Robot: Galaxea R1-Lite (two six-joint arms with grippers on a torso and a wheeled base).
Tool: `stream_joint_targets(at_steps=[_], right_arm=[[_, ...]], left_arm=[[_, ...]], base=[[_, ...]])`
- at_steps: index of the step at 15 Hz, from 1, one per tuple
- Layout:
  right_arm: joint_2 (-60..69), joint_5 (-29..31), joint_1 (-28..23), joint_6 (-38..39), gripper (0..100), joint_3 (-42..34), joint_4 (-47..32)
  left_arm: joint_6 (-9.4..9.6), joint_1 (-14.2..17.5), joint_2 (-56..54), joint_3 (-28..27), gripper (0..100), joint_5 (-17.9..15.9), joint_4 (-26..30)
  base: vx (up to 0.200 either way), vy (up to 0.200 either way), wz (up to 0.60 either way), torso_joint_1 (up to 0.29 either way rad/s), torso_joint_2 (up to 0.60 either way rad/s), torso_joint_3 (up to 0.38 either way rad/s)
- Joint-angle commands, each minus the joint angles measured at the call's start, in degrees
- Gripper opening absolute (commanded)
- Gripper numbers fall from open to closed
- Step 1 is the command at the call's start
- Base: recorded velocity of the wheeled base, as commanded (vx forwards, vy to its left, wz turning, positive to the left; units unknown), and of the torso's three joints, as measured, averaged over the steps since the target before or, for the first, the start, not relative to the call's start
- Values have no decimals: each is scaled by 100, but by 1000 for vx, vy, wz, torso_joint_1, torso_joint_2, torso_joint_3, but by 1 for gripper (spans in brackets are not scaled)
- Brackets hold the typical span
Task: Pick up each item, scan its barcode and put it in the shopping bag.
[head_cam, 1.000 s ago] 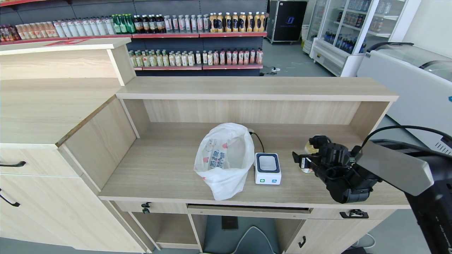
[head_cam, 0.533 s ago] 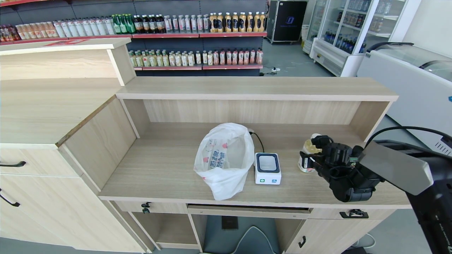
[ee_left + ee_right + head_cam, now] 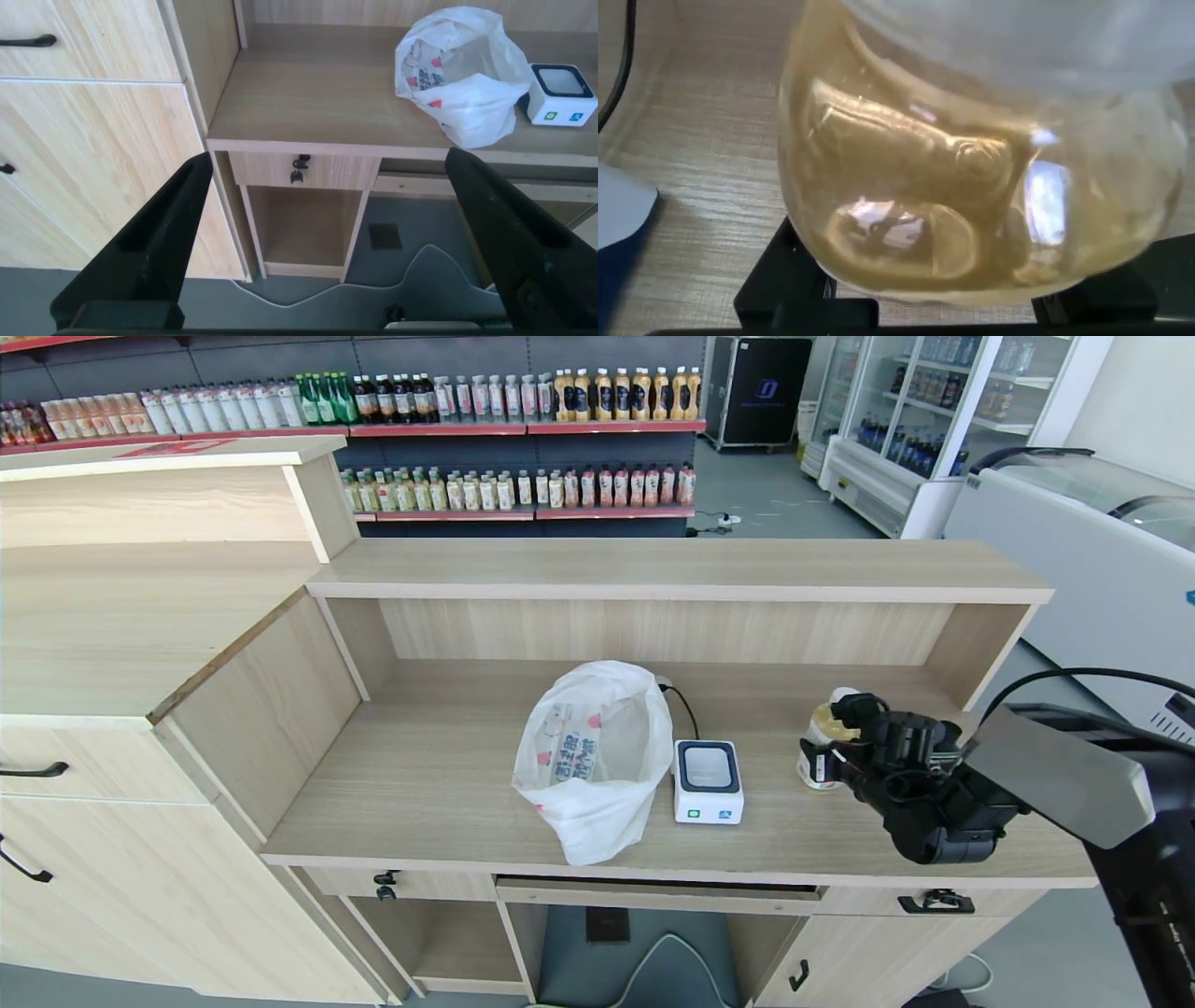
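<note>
Status: right gripper [image 3: 831, 739] clamped on the white-capped jar [image 3: 819, 724] of yellow liquid, low over the counter [image 3: 420, 784] right of the scanner [image 3: 708, 781]; scan and bagging pending, shopping bag [image 3: 593, 761] contents unclear, left gripper [image 3: 327, 243] wide open above counter height.

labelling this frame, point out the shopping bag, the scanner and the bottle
shopping bag [image 3: 597, 814], head view, white front wall below the opening
scanner [image 3: 708, 767], head view, dark top window
bottle [image 3: 818, 733], head view, yellowish shoulder under the cap
</note>
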State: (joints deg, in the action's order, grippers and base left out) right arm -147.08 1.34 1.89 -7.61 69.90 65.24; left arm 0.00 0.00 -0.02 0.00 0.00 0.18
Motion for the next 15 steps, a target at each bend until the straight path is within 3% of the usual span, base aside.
stream_joint_targets(at_steps=[1,3,6,10,12,15], right_arm=[[347,-46,-57,66,0,-12,6],[1234,-248,-66,585,0,-328,-434],[3476,-1259,-101,1587,0,-864,-2481],[5796,-4142,-400,2378,0,-1084,-4406],[6569,-5662,-505,2439,0,-1664,-4512],[7193,-6638,-470,2554,0,-2174,-4547]], left_arm=[[0,0,2,0,100,0,-1],[0,0,2,0,100,0,-1],[0,0,2,0,100,0,-1],[0,0,2,0,100,0,-1],[0,0,2,0,100,0,-1],[0,0,2,0,100,0,-1]], base=[[0,0,0,0,0,0],[0,0,0,0,0,0],[0,0,0,0,0,0],[0,0,0,0,0,0],[0,0,0,0,0,0],[0,0,0,0,0,0]])
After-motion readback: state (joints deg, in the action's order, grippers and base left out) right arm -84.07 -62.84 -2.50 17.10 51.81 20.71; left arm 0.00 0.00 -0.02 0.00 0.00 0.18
